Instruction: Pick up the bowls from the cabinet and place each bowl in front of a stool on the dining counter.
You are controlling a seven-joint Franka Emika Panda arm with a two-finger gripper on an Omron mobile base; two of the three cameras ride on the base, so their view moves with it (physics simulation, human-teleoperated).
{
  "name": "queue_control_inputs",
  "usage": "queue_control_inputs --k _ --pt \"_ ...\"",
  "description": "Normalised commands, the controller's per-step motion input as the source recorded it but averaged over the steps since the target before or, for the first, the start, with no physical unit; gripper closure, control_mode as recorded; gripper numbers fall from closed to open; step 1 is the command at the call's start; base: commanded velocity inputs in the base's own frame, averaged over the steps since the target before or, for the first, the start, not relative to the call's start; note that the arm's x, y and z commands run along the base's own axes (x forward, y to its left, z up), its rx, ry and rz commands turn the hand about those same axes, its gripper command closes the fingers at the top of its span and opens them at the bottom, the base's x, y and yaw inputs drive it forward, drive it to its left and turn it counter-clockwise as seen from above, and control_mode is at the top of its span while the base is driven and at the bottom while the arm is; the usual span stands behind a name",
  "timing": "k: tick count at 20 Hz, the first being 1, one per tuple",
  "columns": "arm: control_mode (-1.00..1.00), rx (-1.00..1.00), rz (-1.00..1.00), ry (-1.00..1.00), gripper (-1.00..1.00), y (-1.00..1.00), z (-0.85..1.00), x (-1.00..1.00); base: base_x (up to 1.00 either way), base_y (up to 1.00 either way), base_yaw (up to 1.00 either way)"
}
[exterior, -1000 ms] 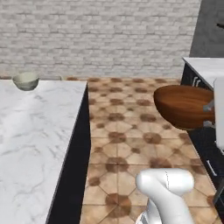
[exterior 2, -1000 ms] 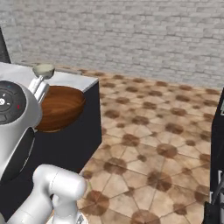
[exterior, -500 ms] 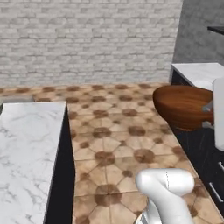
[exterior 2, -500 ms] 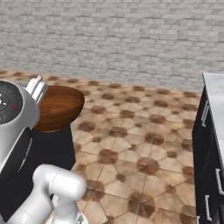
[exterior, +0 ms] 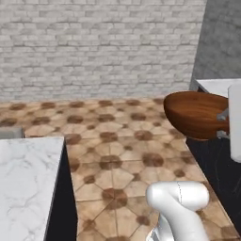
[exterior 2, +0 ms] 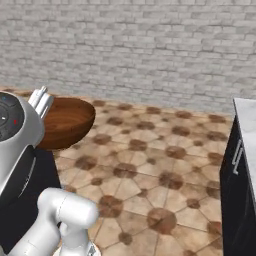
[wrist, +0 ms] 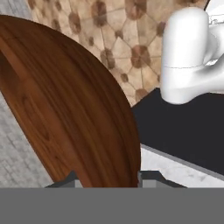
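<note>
A glossy reddish-brown bowl (exterior: 195, 114) hangs tilted in the air over the tiled floor, with my gripper (exterior: 222, 123) shut on its rim. From the right base view the bowl (exterior 2: 66, 121) sits just in front of the hand, where the gripper (exterior 2: 40, 99) pinches its edge. In the hand view the bowl's (wrist: 65, 105) wooden wall rises between the fingertips (wrist: 152, 177) of the gripper (wrist: 109, 179). A corner of the dining counter (exterior: 26, 181), white marble on a dark base, lies at the lower left. The cabinet and the stools are out of view.
A brown patterned tile floor (exterior: 113, 155) stretches to a pale brick wall (exterior: 99, 47). On the right stands another white-topped counter (exterior: 214, 85) over dark base cabinets (exterior 2: 240, 200) with a metal handle (exterior 2: 236, 150).
The whole picture has swung as the base turned: the dining counter slid left and the pale bowl on it left the view. The brown bowl stays in the grip.
</note>
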Motion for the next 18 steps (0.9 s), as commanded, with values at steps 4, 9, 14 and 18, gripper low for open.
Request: queue_control_inputs --k 4,9,14,18 --pt "1.00 0.00 0.00 0.00 1.00 0.00 0.00 0.00 1.00 -0.36 0.00" --pt "1.00 0.00 0.00 0.00 1.00 0.00 0.00 0.00 1.00 -0.23 0.00" --pt "1.00 0.00 0.00 0.00 1.00 0.00 0.00 0.00 1.00 -0.39 0.01" --pt "1.00 0.00 0.00 0.00 1.00 0.00 0.00 0.00 1.00 -0.26 0.19"
